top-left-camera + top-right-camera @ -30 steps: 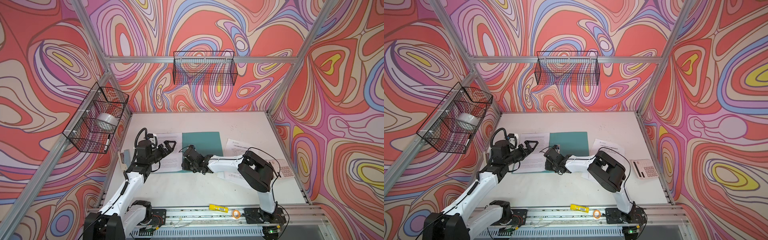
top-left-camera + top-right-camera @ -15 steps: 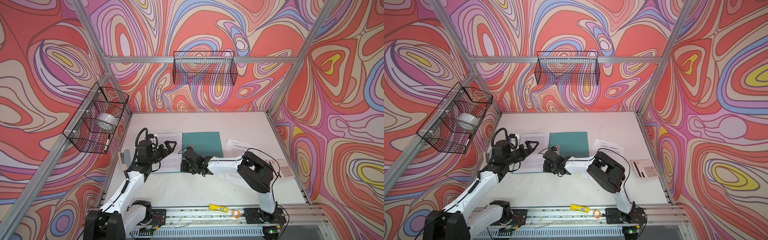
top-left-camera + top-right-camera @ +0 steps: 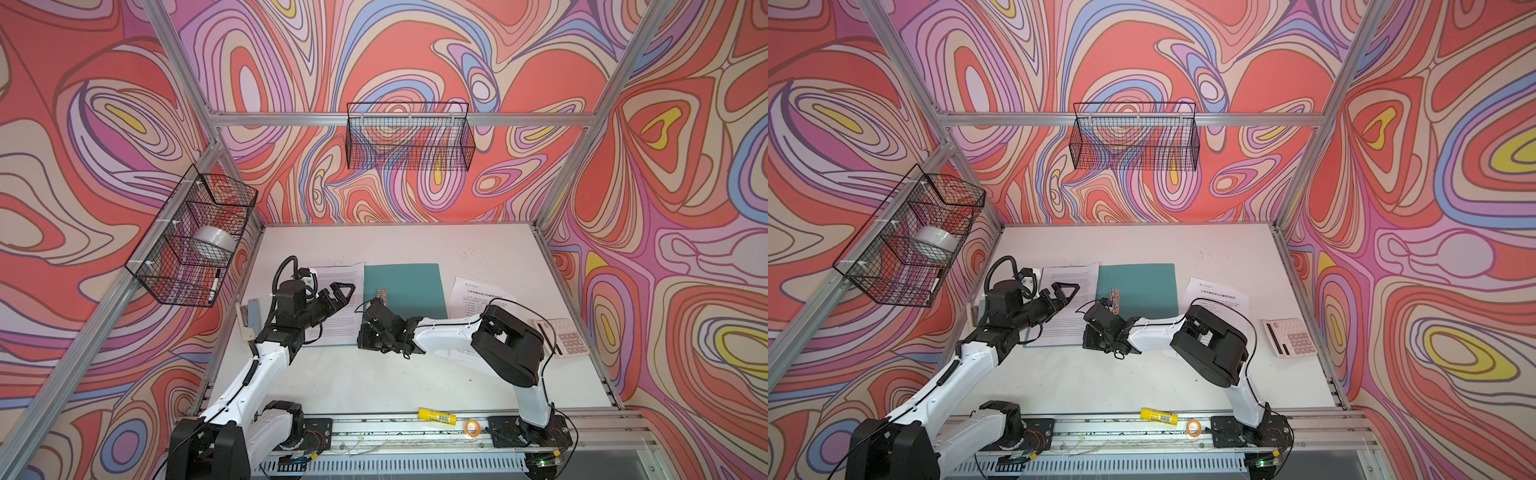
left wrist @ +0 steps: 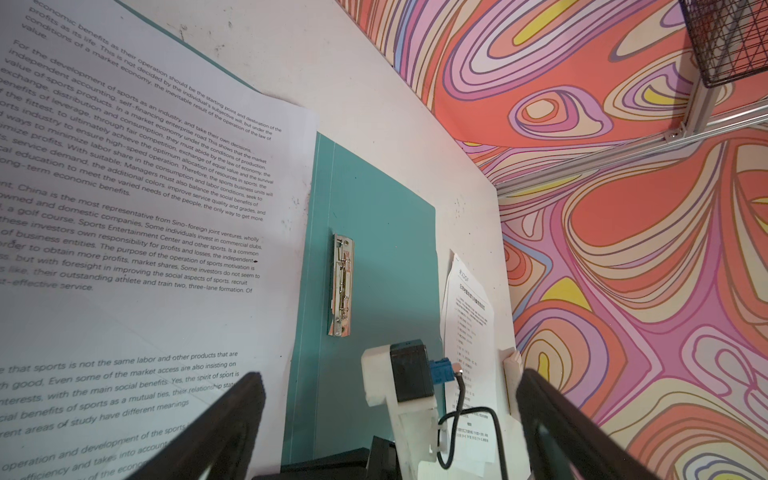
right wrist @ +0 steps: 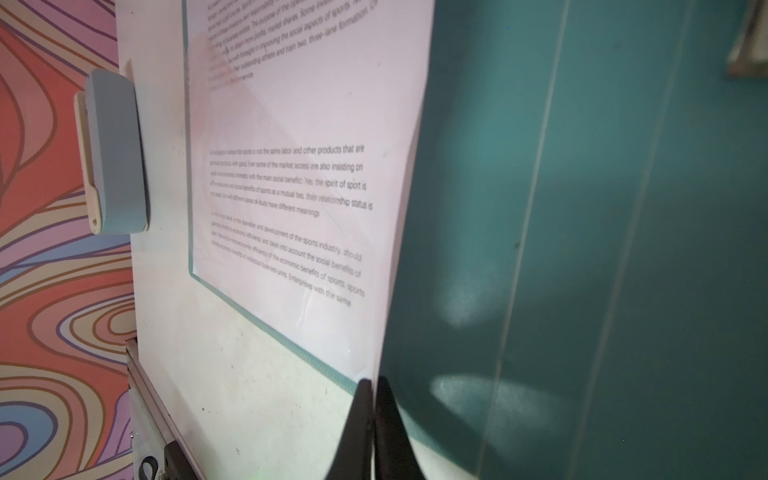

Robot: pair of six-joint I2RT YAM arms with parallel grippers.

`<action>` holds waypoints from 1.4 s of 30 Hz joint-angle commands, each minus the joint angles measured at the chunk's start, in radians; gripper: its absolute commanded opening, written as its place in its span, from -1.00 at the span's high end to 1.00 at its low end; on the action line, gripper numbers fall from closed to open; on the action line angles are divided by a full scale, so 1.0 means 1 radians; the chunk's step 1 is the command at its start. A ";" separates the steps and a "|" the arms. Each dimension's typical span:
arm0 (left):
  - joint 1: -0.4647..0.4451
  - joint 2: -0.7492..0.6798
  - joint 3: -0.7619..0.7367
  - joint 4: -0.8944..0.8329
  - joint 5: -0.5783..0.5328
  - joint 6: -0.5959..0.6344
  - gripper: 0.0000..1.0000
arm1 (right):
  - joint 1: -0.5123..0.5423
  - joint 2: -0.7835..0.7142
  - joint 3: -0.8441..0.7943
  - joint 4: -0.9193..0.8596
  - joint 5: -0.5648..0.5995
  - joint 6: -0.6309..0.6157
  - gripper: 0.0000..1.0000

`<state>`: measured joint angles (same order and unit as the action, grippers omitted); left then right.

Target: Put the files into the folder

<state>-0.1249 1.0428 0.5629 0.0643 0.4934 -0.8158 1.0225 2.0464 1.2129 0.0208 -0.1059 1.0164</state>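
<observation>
Open folder [image 3: 405,291] lying flat on the surface [image 3: 374,374], its metal clip [image 4: 343,286] exposed on the bare teal half beside the spine. One printed sheet [image 4: 145,208] rests on the other half, with a thin teal border showing past its edges. A second sheet [image 3: 473,297] lies on the surface just beside the folder, partly under the right arm.

The right hand [image 5: 374,399] is pressed together on the near corner of the first sheet, where the paper's edge curls up off the teal. Whether the cover beneath is caught too cannot be told. A corner pinch is probably chosen because thin paper lying flat offers no other purchase.

The left hand [image 3: 337,292] hangs spread above the same sheet, touching nothing. It is likely placed to steady the paper or the cover.

Judged stage: the first sheet is gripped for settling on its own half, and the second is not yet filed. The main risk is creasing the pinched corner.
</observation>
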 commanded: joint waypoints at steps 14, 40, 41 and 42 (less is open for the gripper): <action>-0.007 -0.003 -0.006 0.010 -0.008 0.009 -0.89 | 0.007 -0.150 -0.024 -0.100 0.061 -0.052 0.19; -0.006 0.013 0.000 0.003 -0.033 0.025 -0.89 | 0.004 0.059 0.131 -0.093 -0.022 -0.139 0.98; -0.007 0.013 0.000 0.002 -0.036 0.026 -0.89 | 0.004 0.067 0.140 -0.100 -0.027 -0.140 1.00; -0.006 0.013 0.000 0.002 -0.039 0.027 -0.89 | 0.004 0.074 0.151 -0.105 -0.033 -0.140 1.00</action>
<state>-0.1257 1.0508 0.5629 0.0635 0.4698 -0.8108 1.0225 2.0892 1.3319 -0.0593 -0.1207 0.8948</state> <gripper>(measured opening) 0.947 0.047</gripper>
